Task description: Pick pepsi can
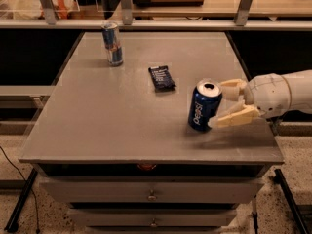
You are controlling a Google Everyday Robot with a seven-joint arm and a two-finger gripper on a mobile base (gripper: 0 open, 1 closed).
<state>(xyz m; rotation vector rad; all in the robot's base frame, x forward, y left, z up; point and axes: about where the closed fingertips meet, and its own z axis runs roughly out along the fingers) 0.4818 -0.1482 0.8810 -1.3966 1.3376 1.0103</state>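
My gray tabletop [122, 116] carries the pepsi can [202, 108] right of centre, a slim blue-and-silver can [112, 44] at upper left, and a dark wrapper [162, 77] flat between them. My tool [217, 104] is at the pepsi can.
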